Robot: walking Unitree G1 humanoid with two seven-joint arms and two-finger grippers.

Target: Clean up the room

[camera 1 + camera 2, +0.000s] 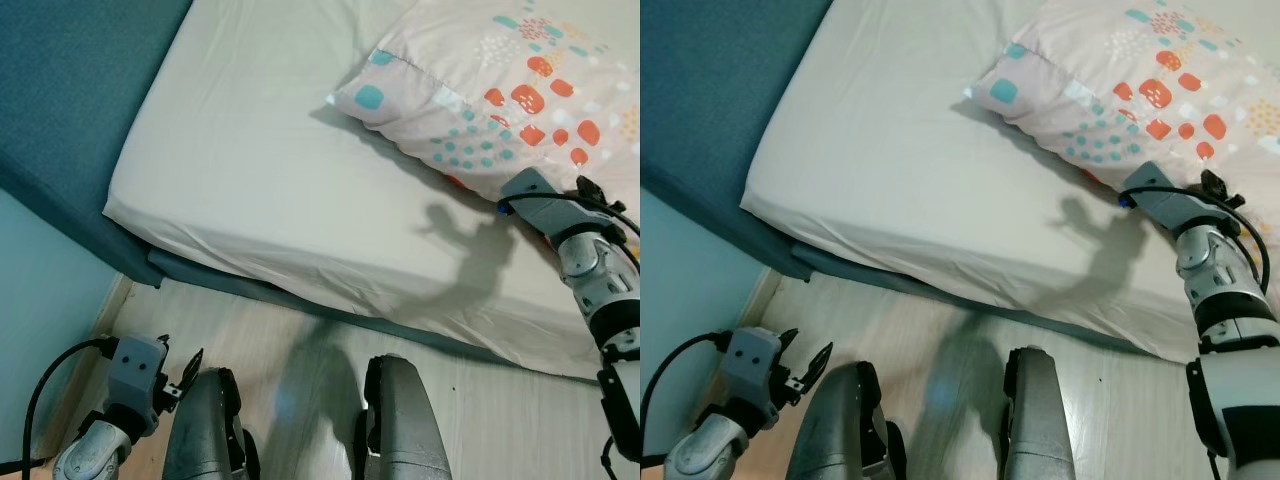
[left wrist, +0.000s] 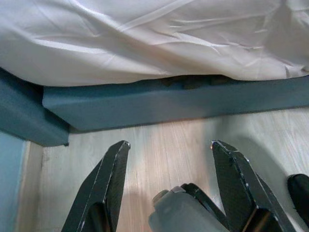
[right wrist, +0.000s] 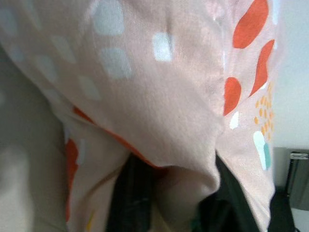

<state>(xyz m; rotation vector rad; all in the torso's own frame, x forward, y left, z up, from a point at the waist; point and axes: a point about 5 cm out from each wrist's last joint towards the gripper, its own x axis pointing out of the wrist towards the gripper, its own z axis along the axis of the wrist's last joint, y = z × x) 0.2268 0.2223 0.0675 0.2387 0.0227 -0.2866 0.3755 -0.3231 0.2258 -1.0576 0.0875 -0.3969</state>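
A pink pillow point(image 1: 500, 90) with orange and teal spots lies at the far right of the bed, on the white sheet point(image 1: 270, 170). My right arm point(image 1: 590, 270) reaches over the mattress to the pillow's near edge. In the right wrist view my right gripper point(image 3: 176, 186) is shut on a bunched fold of the pillow point(image 3: 159, 96), its black fingers point(image 3: 128, 193) on either side of the cloth. My left gripper point(image 2: 170, 143) hangs low beside my left leg, open with nothing in it, pointing at the floor below the bed.
The dark blue bed base point(image 1: 210, 275) runs along the mattress's near edge, with a blue padded headboard point(image 1: 70, 90) at the left. Pale wood floor point(image 1: 300, 340) lies between bed and my two legs point(image 1: 400, 420). A light wall point(image 1: 40, 300) stands at the left.
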